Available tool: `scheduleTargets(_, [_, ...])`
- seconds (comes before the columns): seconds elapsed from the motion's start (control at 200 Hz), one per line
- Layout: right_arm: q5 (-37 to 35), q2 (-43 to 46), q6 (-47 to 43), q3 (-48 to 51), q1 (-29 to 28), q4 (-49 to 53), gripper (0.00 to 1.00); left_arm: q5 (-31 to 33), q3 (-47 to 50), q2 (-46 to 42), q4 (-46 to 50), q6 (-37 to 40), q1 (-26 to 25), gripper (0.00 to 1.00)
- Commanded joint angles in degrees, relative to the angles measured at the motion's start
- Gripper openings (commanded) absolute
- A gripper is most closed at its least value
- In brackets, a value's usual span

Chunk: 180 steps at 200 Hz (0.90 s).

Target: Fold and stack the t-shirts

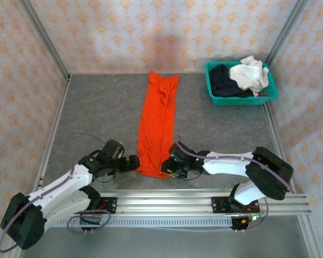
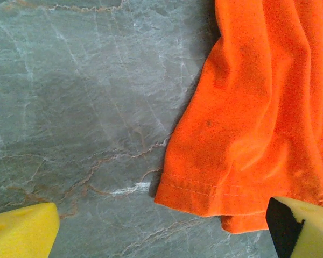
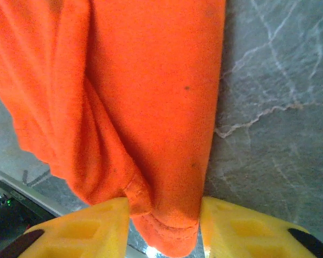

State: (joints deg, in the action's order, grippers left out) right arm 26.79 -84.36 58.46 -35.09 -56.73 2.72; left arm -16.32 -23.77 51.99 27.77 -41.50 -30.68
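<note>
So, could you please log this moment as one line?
orange t-shirt: long folded strip | left gripper: open beside near hem | right gripper: closing on near hem

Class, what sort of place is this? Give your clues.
Likely a robot test cell: aluminium frame posts and patterned walls enclose a grey table, the left arm and right arm are bolted to a metal rail, an orange t-shirt between them.
</note>
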Motion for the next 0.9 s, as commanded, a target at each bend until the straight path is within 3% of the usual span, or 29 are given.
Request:
scheduleTargets(0.0, [1.6,-1.6,1.7,0.4,-1.0,-2.3,0.38,-0.7,0.6,0.5,-1.6,0.4,0.4,1.00])
scheduleTargets(0.06, [1.5,-1.8,2.1,0.8,-1.1,-2.6,0.34,-0.8,0.9,0.7,-2.0,0.4,0.4,1.00])
scheduleTargets(0.165, [0.4,-0.9,2.4,1.2,-1.1,-1.8,0.15,-1.9,1.3,1.5,-3.2,-0.1,0.3,0.96])
scheduleTargets(0.285, [-1.1,1.2,2.5,1.7,-1.1,0.0,0.00,-4.6,2.1,2.7,-6.2,-1.4,0.3,0.85])
scheduleTargets(0.64, [-1.3,0.9,3.2,2.8,-1.1,-1.0,0.00,-6.1,2.1,8.8,-9.2,-3.3,-0.9,0.48])
scheduleTargets(0.896, [-0.8,-0.3,3.5,3.4,-1.1,-2.4,0.00,-5.3,0.9,10.5,-8.6,-3.9,-3.1,0.35])
